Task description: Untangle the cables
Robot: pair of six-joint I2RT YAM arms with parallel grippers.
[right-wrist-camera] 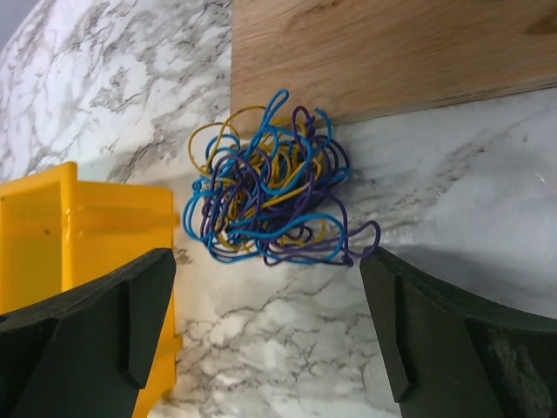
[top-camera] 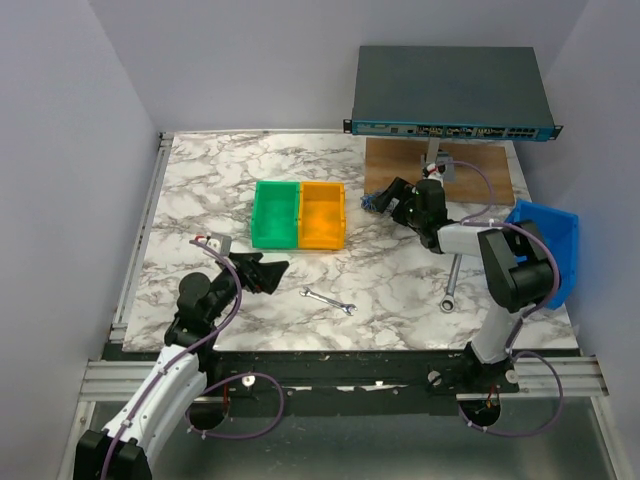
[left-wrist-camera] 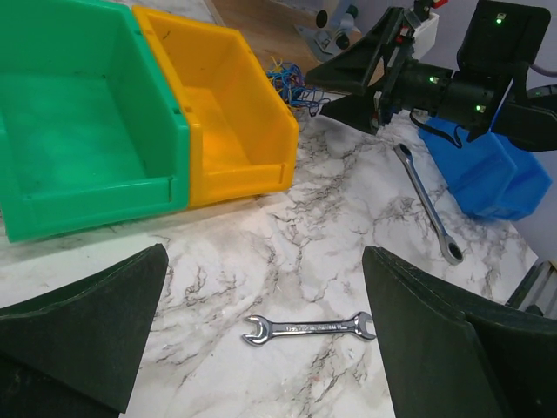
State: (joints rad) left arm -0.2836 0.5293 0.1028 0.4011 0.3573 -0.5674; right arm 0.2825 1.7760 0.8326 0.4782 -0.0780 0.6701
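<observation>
The cables [right-wrist-camera: 270, 196] are a tangled ball of thin blue, purple and yellow wires. They lie on the marble table against the edge of a wooden board [right-wrist-camera: 383, 52], right of the yellow bin [right-wrist-camera: 78, 235]. They also show in the top view [top-camera: 371, 201] and the left wrist view [left-wrist-camera: 287, 84]. My right gripper [right-wrist-camera: 265, 331] is open, its jaws wide apart just short of the bunch, touching nothing. My left gripper [left-wrist-camera: 261, 340] is open and empty at the near left, to the left of a small steel wrench [left-wrist-camera: 309, 329].
A green bin [top-camera: 275, 214] and the yellow bin [top-camera: 322, 214] stand side by side mid-table. A long wrench [top-camera: 452, 283] lies near the right arm. A blue bin [top-camera: 548, 245] sits at the right edge. A network switch [top-camera: 450, 92] stands at the back.
</observation>
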